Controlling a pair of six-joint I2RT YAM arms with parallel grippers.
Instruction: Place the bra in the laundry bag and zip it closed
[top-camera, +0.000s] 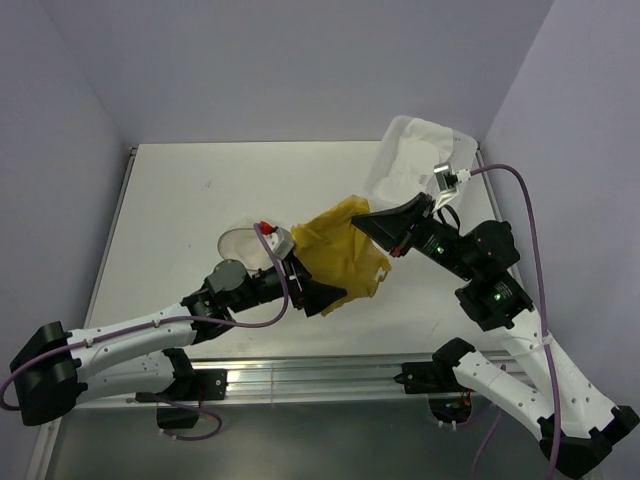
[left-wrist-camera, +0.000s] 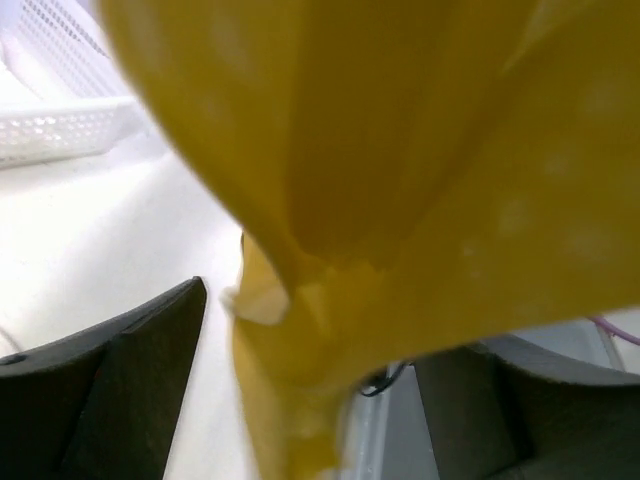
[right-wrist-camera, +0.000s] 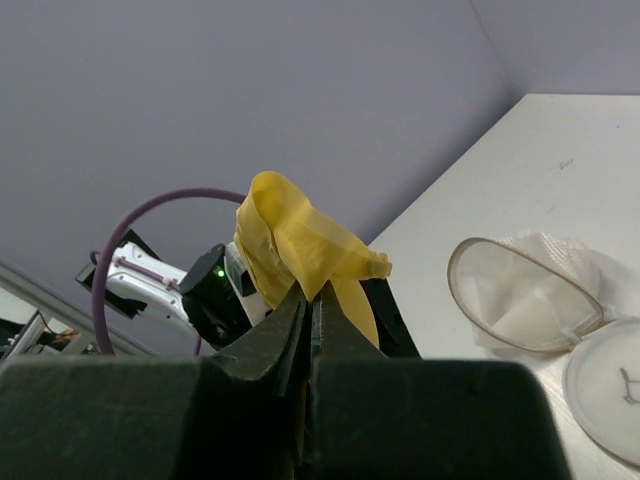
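The right gripper (right-wrist-camera: 308, 296) is closed tight on a fold of the bra (top-camera: 340, 250); the yellow fabric bunches up out of its pressed-together fingers. It holds the garment off the tabletop (top-camera: 190, 200), to the right of the laundry bag (top-camera: 238, 246). The left gripper (top-camera: 326, 296) is on the near side of the same cloth, just right of the bag. In its wrist view its two dark fingers (left-wrist-camera: 110, 385) stand wide apart and the yellow fabric hangs loosely through the gap, not pinched. The bra stretches between the two grippers as a slack, crumpled sheet.

The bag sits on the tabletop just left of the bra, partly hidden behind the left arm's wrist. From the right wrist view it is open: the mesh body shows its brownish hoop. Its round face, with the small black mark, lies flat beside it and nearer the camera.

The tabletop is plain matt white with a few faint dark specks behind the bag. A white tray (top-camera: 420, 160) lies well to the right of the bag in the far right corner, with one side against the right wall. Pale lilac walls (top-camera: 300, 70) close the tabletop in on the left, back and right. To the left of and behind the bag the white tabletop runs on to those walls. In front of the bag, an aluminium rail (top-camera: 320, 378) runs along the near edge and carries both arm bases.
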